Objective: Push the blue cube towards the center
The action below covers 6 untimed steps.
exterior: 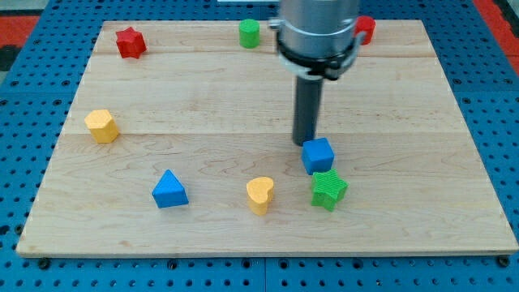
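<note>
The blue cube (318,155) sits right of the board's middle, a little toward the view's bottom. My tip (305,143) stands just above and left of the cube, touching or nearly touching its upper left edge. A green star block (328,190) lies directly below the cube, close against it. The arm's grey body hangs over the view's top centre and hides part of the board behind it.
A yellow heart block (260,195) lies left of the green star. A blue triangle block (169,190) is lower left. A yellow block (101,125) is at the left. A red star (130,42), a green cylinder (249,33) and a red block (365,30) line the top edge.
</note>
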Motion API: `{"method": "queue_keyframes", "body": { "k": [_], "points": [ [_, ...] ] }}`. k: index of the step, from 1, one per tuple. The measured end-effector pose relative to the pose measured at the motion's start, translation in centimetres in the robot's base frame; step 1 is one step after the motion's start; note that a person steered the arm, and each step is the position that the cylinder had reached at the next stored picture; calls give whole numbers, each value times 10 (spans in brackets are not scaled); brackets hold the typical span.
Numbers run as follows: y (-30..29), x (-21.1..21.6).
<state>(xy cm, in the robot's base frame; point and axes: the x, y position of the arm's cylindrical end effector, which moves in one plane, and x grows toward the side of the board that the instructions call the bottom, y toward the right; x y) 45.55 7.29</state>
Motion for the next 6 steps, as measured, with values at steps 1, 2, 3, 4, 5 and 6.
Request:
{"method": "queue_keyframes", "body": {
  "k": [1, 2, 3, 4, 5, 6],
  "points": [
    [-5, -31],
    [65, -50],
    [98, 37],
    [84, 76],
    [36, 72],
    [8, 40]
  ]
}}
